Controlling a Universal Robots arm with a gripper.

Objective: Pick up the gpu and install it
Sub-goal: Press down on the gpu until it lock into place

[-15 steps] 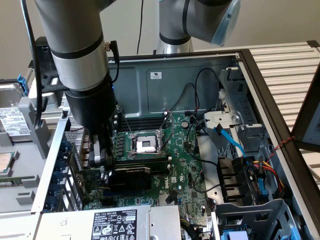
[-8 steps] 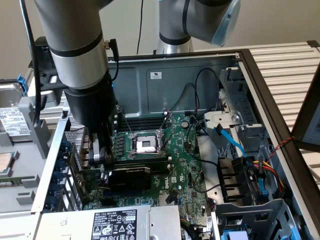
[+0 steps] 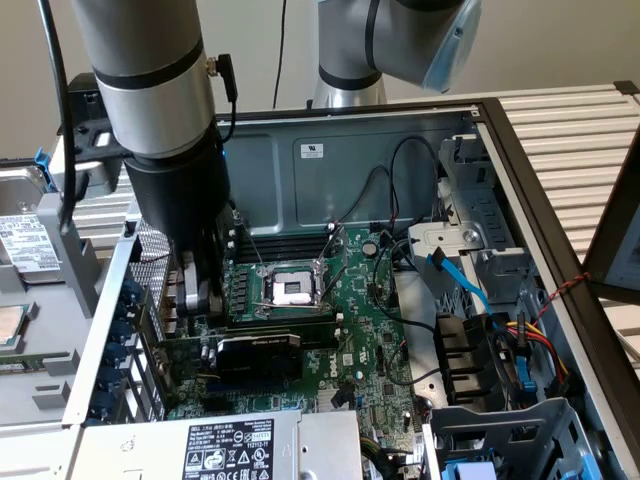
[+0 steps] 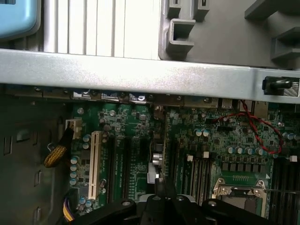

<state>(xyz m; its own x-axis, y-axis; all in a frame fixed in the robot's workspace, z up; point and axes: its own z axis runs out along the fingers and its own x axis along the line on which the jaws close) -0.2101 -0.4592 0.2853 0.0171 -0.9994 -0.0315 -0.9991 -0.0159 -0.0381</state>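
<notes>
In the exterior view, the arm reaches down into an open computer case [image 3: 480,115], its gripper [image 3: 196,290] low over the green motherboard [image 3: 345,320], toward the exterior view's left and beside the bare CPU socket [image 3: 292,288]. The gpu [image 3: 258,352] sits just below the gripper on the board, its black shroud lying lengthwise along a slot and its bracket end toward the case's rear wall; whether it is fully seated cannot be told. The jaws are closed tight with nothing seen between them, just above the card's bracket end. A grey power supply [image 3: 220,450] with a black label lies at the near edge, a black fan shroud [image 3: 465,360] and blue cable [image 3: 462,280] to the exterior view's right. In the wrist view, the camera looks past the gripper [image 4: 164,199], fingers pressed together, onto the motherboard [image 4: 136,154], with a white slot [image 4: 96,164], black slots [image 4: 126,164] alongside, the CPU socket [image 4: 241,187] at the corner, a red wire [image 4: 255,129] looping across the board and the case's metal rim [image 4: 140,72] running across the frame.
</notes>
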